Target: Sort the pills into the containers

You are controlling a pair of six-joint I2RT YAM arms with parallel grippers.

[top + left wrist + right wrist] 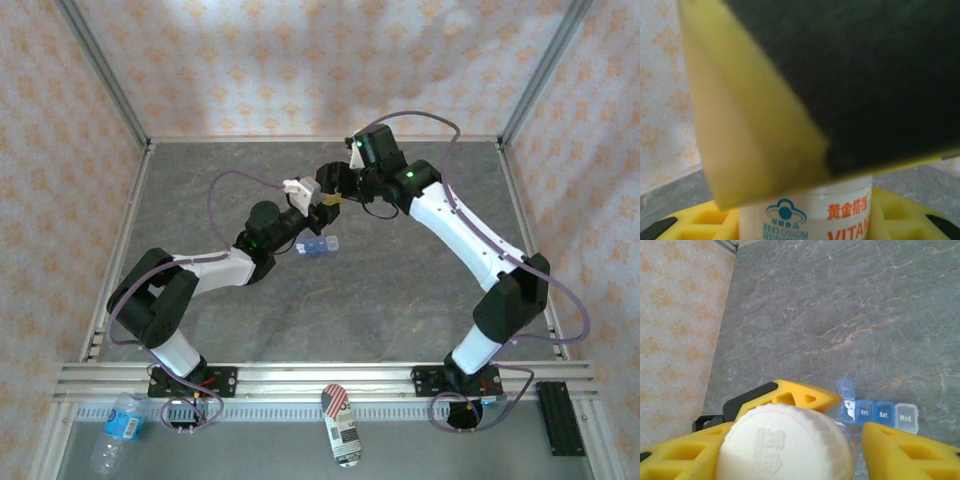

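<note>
The containers are a blue pill organiser [318, 246] lying on the grey table. In the right wrist view the organiser [883, 414] has one lid up, and white pills [849, 409] lie in that open compartment. My left gripper [318, 208] is shut on a small white bottle [805, 217] with orange print, held upright between its yellow fingers [695, 222]. My right gripper [336, 194] hovers over the bottle's white cap [785, 445]. Its jaws [790, 455] stand round the cap, with a gap between the cap and the right finger [910, 452].
A plastic water bottle [118, 425], a flag-printed can [342, 425] and a black block [560, 418] lie beyond the near rail. Metal frame posts and patterned walls enclose the table [420, 300]. The two arms meet above the table's middle.
</note>
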